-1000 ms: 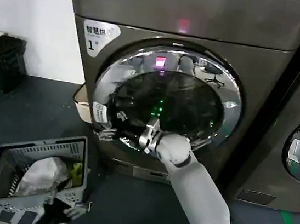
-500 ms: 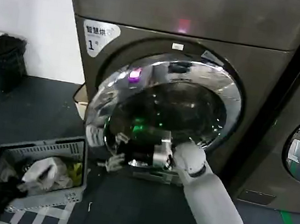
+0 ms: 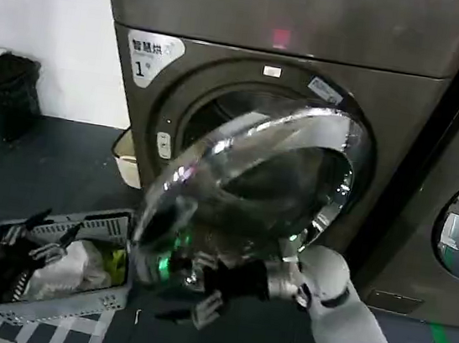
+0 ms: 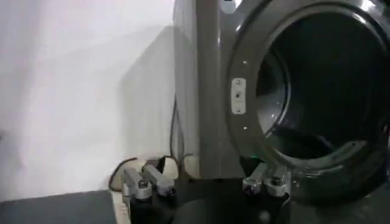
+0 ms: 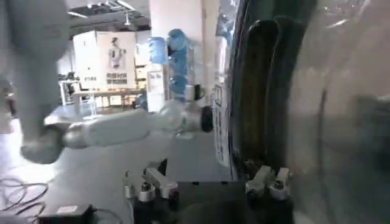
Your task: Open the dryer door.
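My right hand [image 3: 197,290], fingers spread and gripping nothing, has swung the dryer door [image 3: 247,195] about half open; opening not yet done.

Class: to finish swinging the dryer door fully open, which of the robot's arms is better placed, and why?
Probably the right. The right gripper is at the lower edge of the half-open dryer door. The left gripper hangs over the laundry basket, well away from the door.
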`<state>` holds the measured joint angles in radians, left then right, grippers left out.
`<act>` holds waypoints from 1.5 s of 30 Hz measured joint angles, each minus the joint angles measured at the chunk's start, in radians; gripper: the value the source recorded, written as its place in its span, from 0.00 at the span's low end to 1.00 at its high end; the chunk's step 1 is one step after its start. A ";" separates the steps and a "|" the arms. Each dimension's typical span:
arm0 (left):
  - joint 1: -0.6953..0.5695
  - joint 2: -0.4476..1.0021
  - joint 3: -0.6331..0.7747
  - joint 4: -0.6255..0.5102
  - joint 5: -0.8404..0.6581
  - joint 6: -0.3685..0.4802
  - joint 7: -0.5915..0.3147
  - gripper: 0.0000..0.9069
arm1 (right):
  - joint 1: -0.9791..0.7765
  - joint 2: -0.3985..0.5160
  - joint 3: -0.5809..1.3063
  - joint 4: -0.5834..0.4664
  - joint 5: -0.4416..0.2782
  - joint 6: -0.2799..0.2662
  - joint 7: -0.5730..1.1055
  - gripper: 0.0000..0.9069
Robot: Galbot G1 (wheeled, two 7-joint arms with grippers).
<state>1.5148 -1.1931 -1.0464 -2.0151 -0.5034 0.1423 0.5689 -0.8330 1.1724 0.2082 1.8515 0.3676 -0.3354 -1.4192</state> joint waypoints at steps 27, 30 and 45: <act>-0.322 0.235 0.588 0.050 -0.190 0.017 -0.007 1.00 | -0.453 -0.009 0.824 0.120 0.109 0.138 0.008 1.00; -0.367 0.242 0.666 0.067 -0.199 0.018 -0.007 1.00 | -0.484 0.018 0.926 0.123 0.118 0.138 0.072 1.00; -0.524 0.289 0.961 0.066 -0.270 -0.032 0.003 1.00 | -0.543 0.096 1.307 0.167 0.218 0.194 0.555 1.00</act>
<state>0.9905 -0.9046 -0.0849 -1.9492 -0.7739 0.1107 0.5715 -1.3761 1.2687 1.5149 2.0181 0.5853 -0.1418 -0.8643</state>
